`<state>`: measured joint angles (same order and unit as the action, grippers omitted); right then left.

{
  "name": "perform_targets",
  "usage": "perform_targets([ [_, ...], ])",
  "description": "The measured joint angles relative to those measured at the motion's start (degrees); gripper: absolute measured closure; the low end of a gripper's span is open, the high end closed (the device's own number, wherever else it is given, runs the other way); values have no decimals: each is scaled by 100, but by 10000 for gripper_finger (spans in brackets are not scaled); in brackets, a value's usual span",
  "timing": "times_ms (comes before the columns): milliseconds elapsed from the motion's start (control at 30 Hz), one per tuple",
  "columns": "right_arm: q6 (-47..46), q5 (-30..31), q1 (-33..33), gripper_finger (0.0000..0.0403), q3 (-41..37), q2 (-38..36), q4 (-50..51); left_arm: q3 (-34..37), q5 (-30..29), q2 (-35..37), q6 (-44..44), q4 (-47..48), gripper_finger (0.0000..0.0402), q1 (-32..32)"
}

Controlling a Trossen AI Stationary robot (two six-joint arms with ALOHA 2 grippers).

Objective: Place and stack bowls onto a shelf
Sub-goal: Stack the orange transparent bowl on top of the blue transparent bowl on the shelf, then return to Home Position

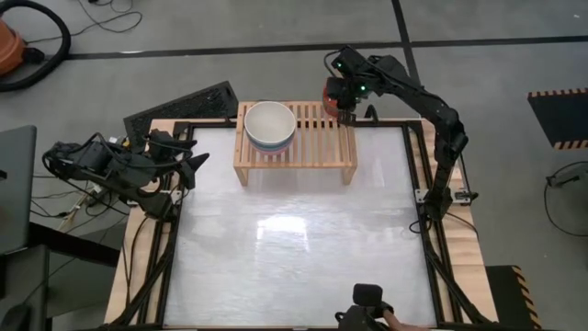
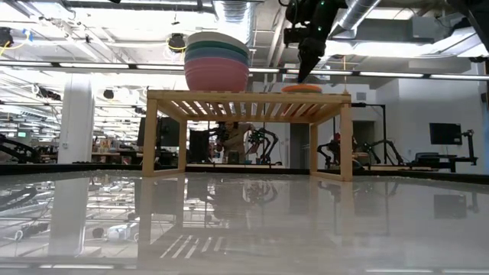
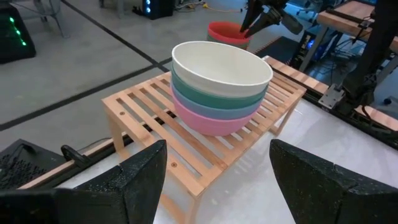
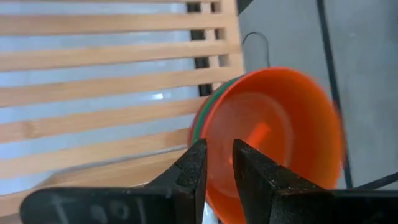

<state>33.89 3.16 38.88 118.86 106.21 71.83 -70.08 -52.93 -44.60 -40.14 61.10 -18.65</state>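
The light-wood shelf (image 1: 317,138) (image 2: 244,98) stands by its two legs at the table's far edge. On its left part rests a nested stack of large bowls (image 1: 270,126) (image 3: 221,87) (image 2: 217,61), pink at the bottom, then blue-grey, teal and cream-white. An orange-red bowl (image 4: 280,124) (image 1: 329,90) (image 2: 302,88) sits nested in a green one (image 4: 200,121) at the shelf's far right corner. My right gripper (image 4: 219,155) (image 2: 304,72) points down over it with a narrow gap between its fingers. My left gripper (image 1: 197,164) (image 3: 217,149) waits open at the table's left edge. My right gripper comes from above, pointing down, at the orange-red bowl's rim (image 4: 211,134) on the side toward the shelf's middle. One finger stands inside the bowl and one outside. Whether either finger touches the rim, I cannot tell.
A black slatted panel (image 1: 184,103) lies beyond the table's far left corner. A dark device (image 1: 367,308) sits at the near edge. The white tabletop (image 1: 294,239) in front of the shelf gives free room. The shelf's middle slats (image 1: 317,124) are bare.
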Motion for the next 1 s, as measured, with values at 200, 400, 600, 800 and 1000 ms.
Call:
perform_targets([
  [200, -213, -32, -131, 307, 663, -2, 12, 0, 0, 0, -49, -73, 133, 0],
  [400, -827, -291, -527, 320, 1451, -518, -269, -456, 595, 34, 672, -1202, 133, 0],
  [600, -1162, -326, -986, 321, 1307, -1740, -630, -1365, 890, 44, 1548, -1570, 133, -4],
  [800, -1341, -345, -1327, 321, 1303, -2667, 29, -1755, 872, 158, 1688, -1436, 133, -1],
  [1000, -2114, -1911, -1391, 321, 1273, -3228, 415, -1743, 1109, 411, 1790, -1358, 133, 0],
])
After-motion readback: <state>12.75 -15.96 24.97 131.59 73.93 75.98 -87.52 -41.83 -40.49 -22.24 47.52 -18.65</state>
